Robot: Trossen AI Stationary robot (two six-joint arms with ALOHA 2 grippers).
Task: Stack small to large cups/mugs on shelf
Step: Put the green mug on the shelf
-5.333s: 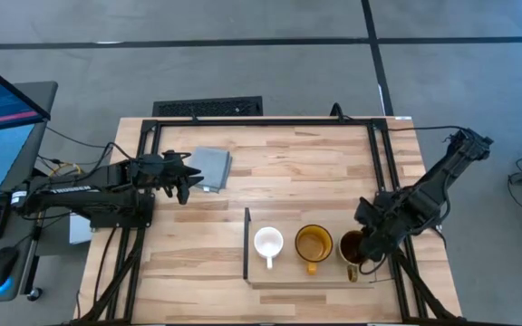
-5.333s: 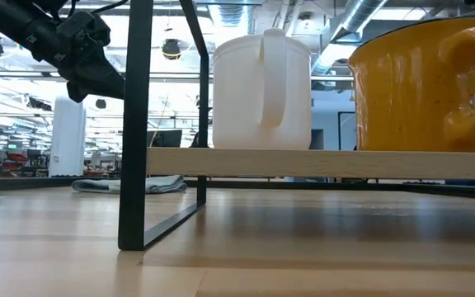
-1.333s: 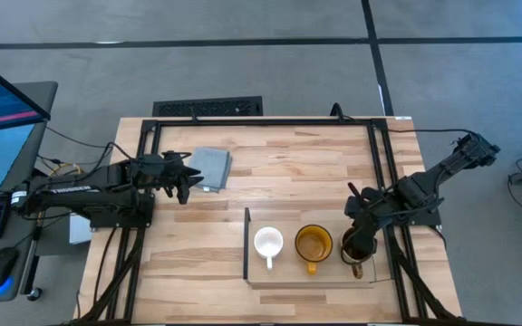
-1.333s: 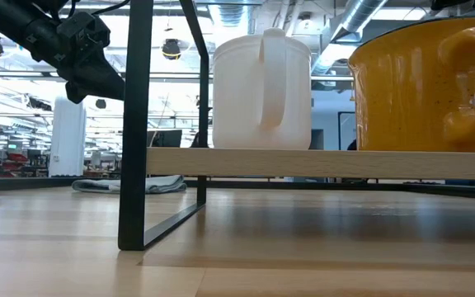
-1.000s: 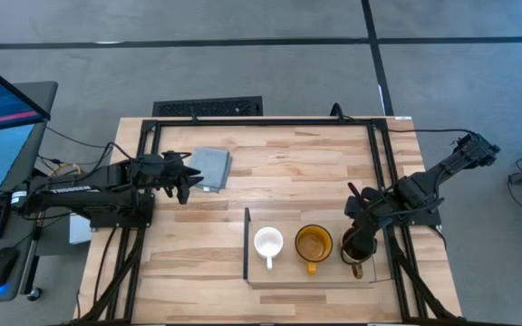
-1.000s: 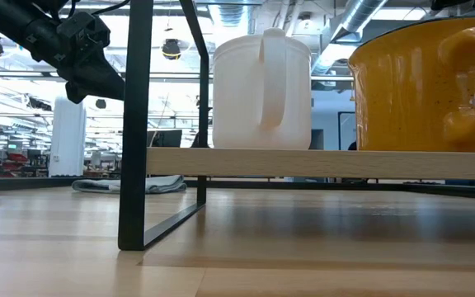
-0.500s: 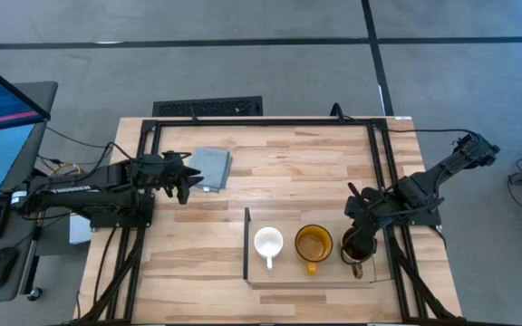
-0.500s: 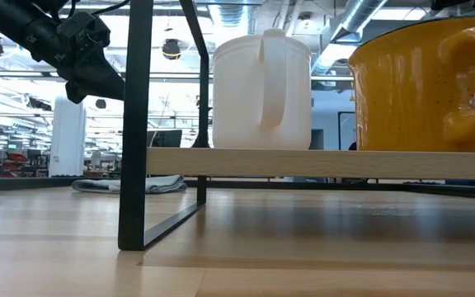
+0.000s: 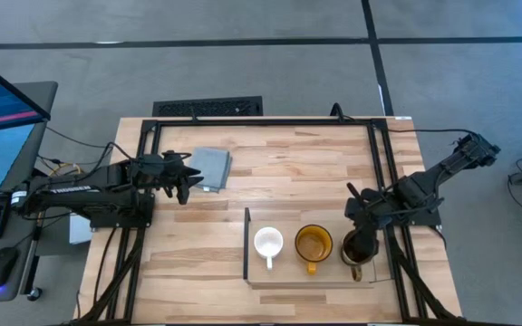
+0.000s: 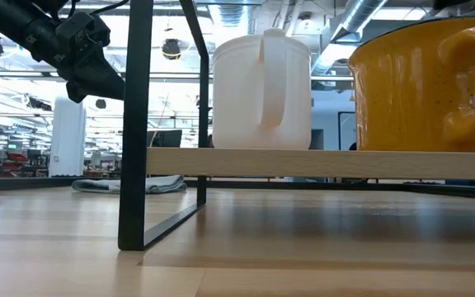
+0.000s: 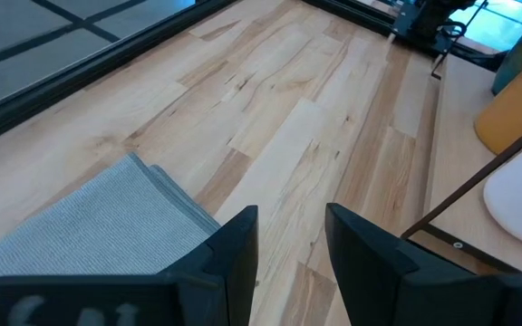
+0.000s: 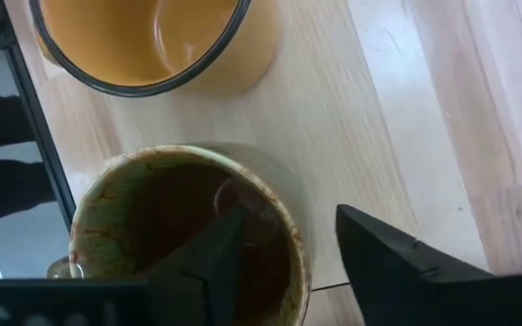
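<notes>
At the left of the high view, the left tool (image 9: 185,186) is held over the wooden surface (image 9: 288,172), just beside the folded grey-blue cloth (image 9: 210,168). In the left wrist view its two dark fingers (image 11: 238,244) are seen spread apart with nothing between them, bare wood lying in the gap and a corner of the cloth just beside them. In the low view this tool (image 10: 81,54) is seen raised above the surface at the far left.

Toward the middle, the shelf (image 9: 308,276) is found standing on the surface near its front edge, with an open black metal frame leg at its left short edge. Three mugs are lined up on the board. The white mug (image 9: 268,243) is placed nearest the frame leg, the yellow mug (image 9: 314,244) is set beside it, and the mottled green-brown mug (image 9: 355,248), dark brown inside, is stood at the right end. All three are upright and apart from one another.

At the right, the right tool (image 9: 359,226) is positioned over the green-brown mug. In the right wrist view one finger (image 12: 216,263) is seen over the mug's dark inside and the other outside the rim; whether the wall is pinched cannot be told.
</notes>
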